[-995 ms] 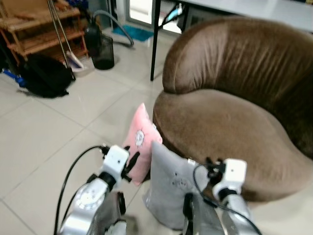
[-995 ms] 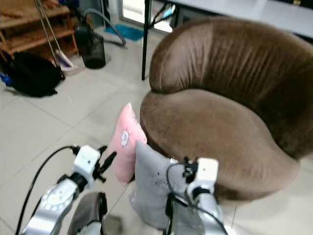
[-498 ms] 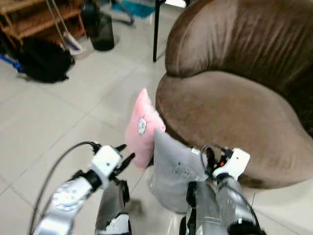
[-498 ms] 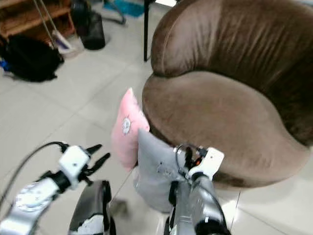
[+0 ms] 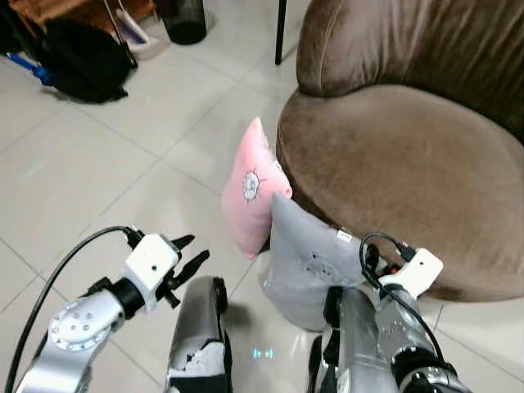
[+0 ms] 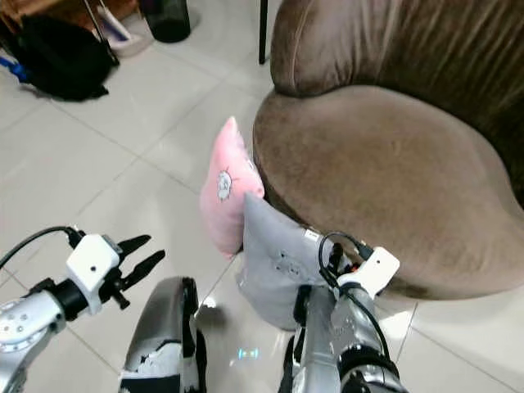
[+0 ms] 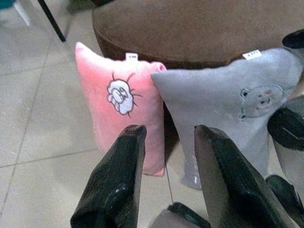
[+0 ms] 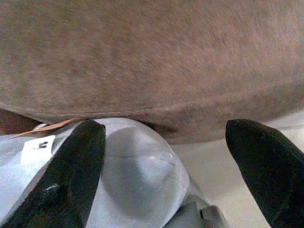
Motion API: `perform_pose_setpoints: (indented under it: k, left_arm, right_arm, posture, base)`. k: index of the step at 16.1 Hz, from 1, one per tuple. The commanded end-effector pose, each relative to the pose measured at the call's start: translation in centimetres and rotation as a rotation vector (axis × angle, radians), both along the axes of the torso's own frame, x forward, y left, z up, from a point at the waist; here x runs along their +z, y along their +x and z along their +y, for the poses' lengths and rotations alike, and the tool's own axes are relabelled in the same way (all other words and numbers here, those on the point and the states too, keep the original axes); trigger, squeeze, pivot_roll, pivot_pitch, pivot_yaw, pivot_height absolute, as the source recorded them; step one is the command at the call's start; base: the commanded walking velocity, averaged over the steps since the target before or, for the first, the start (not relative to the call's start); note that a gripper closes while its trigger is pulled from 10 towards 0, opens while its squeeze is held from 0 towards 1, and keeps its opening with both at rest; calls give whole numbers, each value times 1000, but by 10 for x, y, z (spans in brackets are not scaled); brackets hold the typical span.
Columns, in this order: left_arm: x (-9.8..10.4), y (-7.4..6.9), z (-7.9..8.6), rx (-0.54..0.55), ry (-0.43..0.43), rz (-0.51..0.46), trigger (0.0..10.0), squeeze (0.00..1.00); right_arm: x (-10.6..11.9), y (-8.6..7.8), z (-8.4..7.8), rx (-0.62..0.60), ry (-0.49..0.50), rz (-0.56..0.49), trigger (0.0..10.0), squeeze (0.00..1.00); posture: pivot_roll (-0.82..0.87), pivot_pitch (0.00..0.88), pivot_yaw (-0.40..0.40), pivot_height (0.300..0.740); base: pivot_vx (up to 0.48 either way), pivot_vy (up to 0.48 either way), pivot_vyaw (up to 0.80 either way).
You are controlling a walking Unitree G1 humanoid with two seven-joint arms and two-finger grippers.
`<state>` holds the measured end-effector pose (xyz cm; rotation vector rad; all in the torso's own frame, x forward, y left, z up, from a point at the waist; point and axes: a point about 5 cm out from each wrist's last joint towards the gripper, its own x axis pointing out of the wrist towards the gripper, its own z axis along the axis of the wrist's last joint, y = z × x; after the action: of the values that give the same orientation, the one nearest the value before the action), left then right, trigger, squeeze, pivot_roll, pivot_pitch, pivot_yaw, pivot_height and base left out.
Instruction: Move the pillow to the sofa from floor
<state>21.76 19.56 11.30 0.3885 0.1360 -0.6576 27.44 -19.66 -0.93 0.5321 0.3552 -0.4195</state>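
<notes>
Two pillows stand on the tiled floor (image 5: 98,164) against the front edge of the brown sofa (image 5: 409,155). The pink pillow (image 5: 252,187) leans upright at the sofa's front left curve, and the grey pillow (image 5: 309,266) stands just beside it, touching the sofa's base and overlapping the pink one's lower corner. Neither is on the seat yet.

My left gripper (image 5: 188,255) hangs above the floor, near the pink pillow but apart from it, its fingers (image 7: 116,180) spread a little way and holding nothing. My right gripper (image 8: 166,166) is down at the grey pillow's top corner by the sofa's front edge, its fingers (image 8: 71,166) spread wide with the corner between them, not closed on it.

A black bag (image 5: 78,57) lies well apart on the floor at the far left.
</notes>
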Motion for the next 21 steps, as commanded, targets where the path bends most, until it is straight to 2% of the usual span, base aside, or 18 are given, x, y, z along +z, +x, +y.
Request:
perform_pose_setpoints:
  k: [1, 2, 3, 6, 7, 8, 9, 10, 14, 21]
  left_arm:
    - [3, -4, 4, -6, -1, 15, 10000, 0]
    - [5, -5, 6, -6, 0, 25, 10000, 0]
    - [7, -5, 9, -6, 0, 32, 10000, 0]
    - [-3, -8, 13, -23, -7, 70, 10000, 0]
    - [-5, -9, 15, -22, -5, 78, 10000, 0]
    - [-9, -9, 18, -17, -2, 86, 10000, 0]
    - [-8, -8, 18, -17, -1, 86, 10000, 0]
    - [-5, -8, 17, -17, 0, 82, 10000, 0]
    - [-5, -8, 18, -26, -5, 76, 10000, 0]
    - [-5, -6, 20, -26, -4, 81, 10000, 0]
  right_arm:
    - [-8, -7, 0, -27, 36, 40, 10000, 1000]
    - [-7, -3, 5, -32, 111, -3, 10000, 1000]
    - [-6, -1, 10, -21, 135, -20, 10000, 0]
    - [-9, -1, 19, -3, 184, -17, 10000, 0]
    - [-10, -2, 20, -2, 188, -16, 9569, 0]
    - [-10, -2, 22, 0, 193, -20, 4627, 0]
    - [-10, -1, 23, -1, 197, -25, 392, 0]
    - [-9, -2, 21, -6, 179, -32, 0, 0]
    - [-10, -3, 18, -14, 192, -48, 0, 0]
    - [-11, -4, 24, 9, 200, -59, 0, 0]
  posture:
    - [425, 318, 29, 576]
    - [437, 326, 33, 576]
    - [452, 336, 41, 576]
    - [475, 348, 49, 576]
    - [479, 349, 52, 576]
    - [483, 348, 56, 576]
    - [483, 348, 56, 576]
    - [483, 348, 56, 576]
    - [475, 344, 56, 576]
    - [473, 346, 54, 576]
  base:
    - [0, 0, 0]
    - [0, 0, 0]
    - [0, 0, 0]
    - [0, 0, 0]
    - [0, 0, 0]
    - [0, 0, 0]
    - [0, 0, 0]
    - [0, 0, 0]
    - [0, 0, 0]
    - [0, 0, 0]
